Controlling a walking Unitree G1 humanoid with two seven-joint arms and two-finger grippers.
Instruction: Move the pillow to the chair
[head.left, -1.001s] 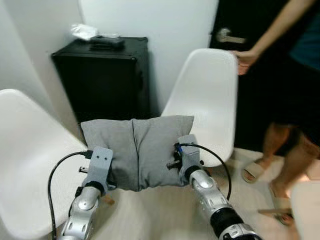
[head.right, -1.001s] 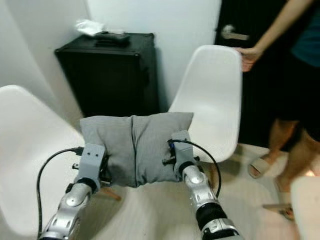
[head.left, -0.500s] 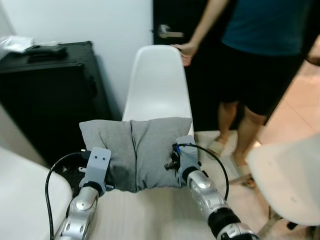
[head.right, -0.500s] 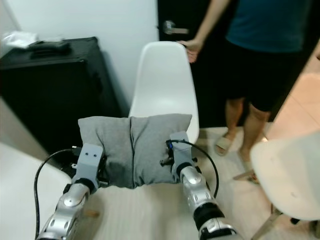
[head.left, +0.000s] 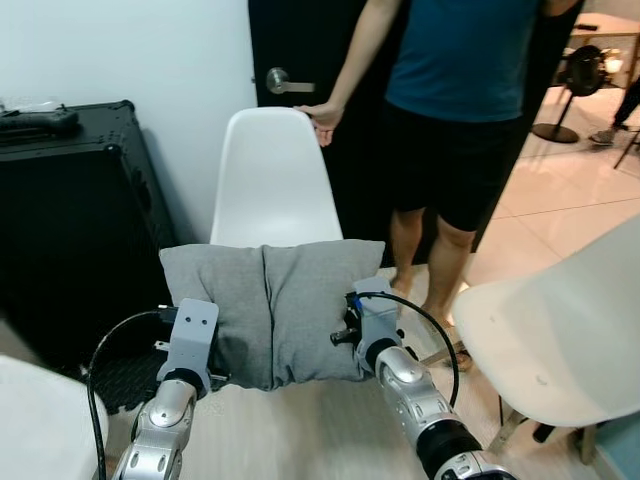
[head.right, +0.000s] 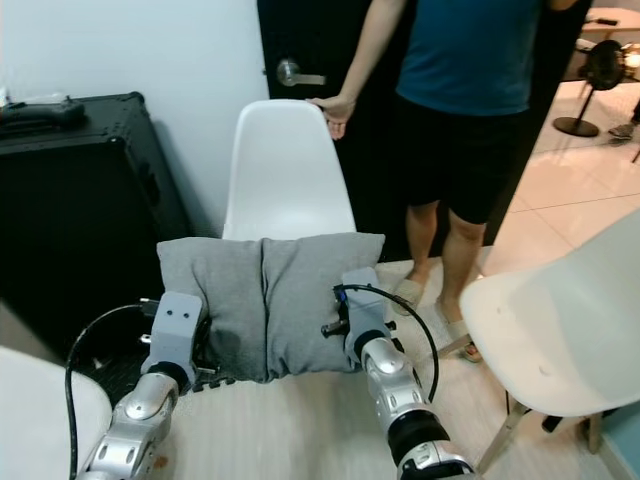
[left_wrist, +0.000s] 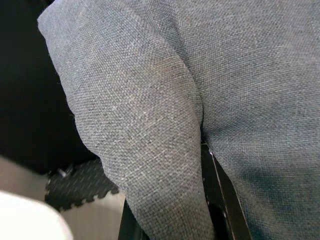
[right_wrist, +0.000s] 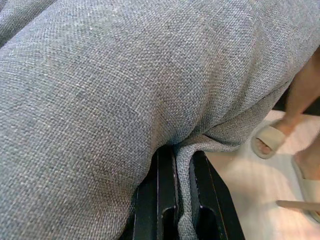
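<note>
- Pillow (head.left: 270, 310), grey and creased down its middle, is held up in the air between the two arms, in front of the robot and just below the white chair (head.left: 270, 180) that stands straight ahead.
- Left gripper (left_wrist: 212, 210) is clamped on the pillow's lower left edge; in the left wrist view a black finger runs up into a fold of the grey cloth.
- Right gripper (right_wrist: 182, 200) is clamped on the pillow's lower right edge; the right wrist view shows its two black fingers close together with a thin pinch of fabric between them.
- The white chair faces the robot with its seat hidden behind the pillow; a person (head.left: 460, 100) in a blue shirt and dark shorts stands just to its right, with one hand (head.left: 322, 118) resting on the top of the chair's back.
- A black case (head.left: 70, 210) stands against the white wall to the left of that chair.
- A second white chair (head.left: 560, 340) sits to the right, near the person's feet, and a rounded white chair edge (head.left: 35, 420) shows at lower left.
- A dark door with a metal handle (head.left: 285, 82) is behind the person.
</note>
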